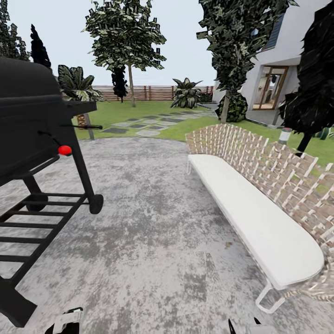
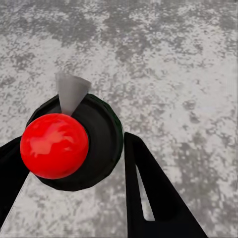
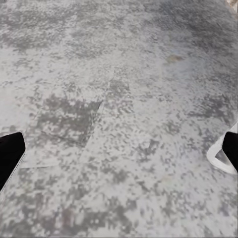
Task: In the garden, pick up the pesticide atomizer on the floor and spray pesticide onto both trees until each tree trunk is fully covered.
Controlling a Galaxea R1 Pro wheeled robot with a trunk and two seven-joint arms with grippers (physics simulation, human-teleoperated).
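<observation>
In the left wrist view my left gripper (image 2: 73, 157) is shut on the pesticide atomizer (image 2: 94, 124), a black round body with a red ball top and a grey cone nozzle, held over the grey paving. My right gripper (image 3: 121, 151) hangs open above bare paving, its fingertips (image 3: 11, 151) wide apart. Both grippers peek in at the head view's lower edge, the left gripper (image 1: 68, 322) and the right gripper (image 1: 243, 327). Far ahead on the lawn (image 1: 139, 111) stand two leafy trees, one with its trunk (image 1: 131, 88) near the fence, the other with its trunk (image 1: 226, 107) by the house.
A black wheeled grill (image 1: 37, 139) stands close on my left. A long white-cushioned woven bench (image 1: 250, 213) runs along the right. Grey paving (image 1: 153, 222) stretches between them toward stepping stones (image 1: 148, 125). Black column trees (image 1: 315, 69), a palm (image 1: 79, 88) and a slat fence (image 1: 153, 93) lie beyond.
</observation>
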